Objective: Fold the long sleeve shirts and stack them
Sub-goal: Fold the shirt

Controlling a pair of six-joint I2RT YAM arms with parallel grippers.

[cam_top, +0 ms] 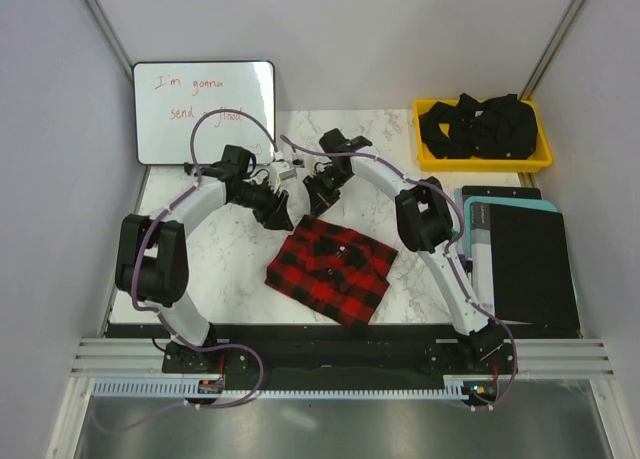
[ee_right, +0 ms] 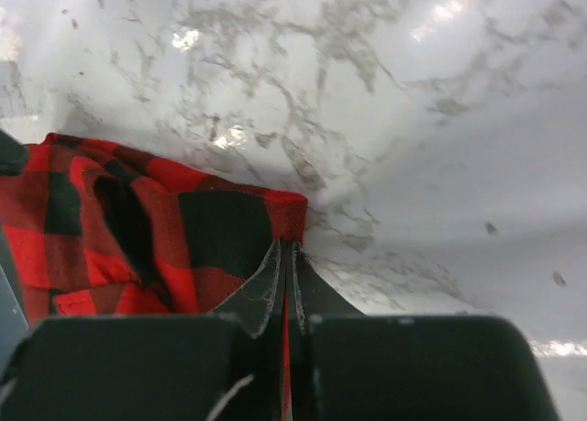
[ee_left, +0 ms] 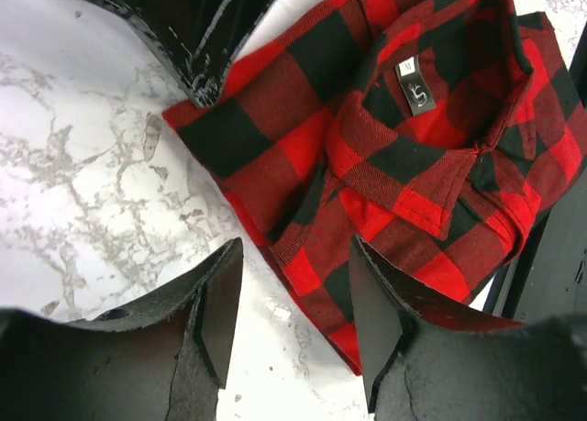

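While tight on shirt (ee_right: 156, 228) corner, right hand (ee_right: 284, 249) above marble (ee_right: 413, 118).

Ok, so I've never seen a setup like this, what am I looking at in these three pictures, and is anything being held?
These are two robot arms, a left arm and a right arm, bolted to a marble table. The wide picture looks down from above; the other two come from a camera on each wrist. On the table are a folded red-and-black checked shirt, a whiteboard, a yellow bin of black items and dark flat pads. The left claw is open over the shirt; the right claw is shut on its edge.
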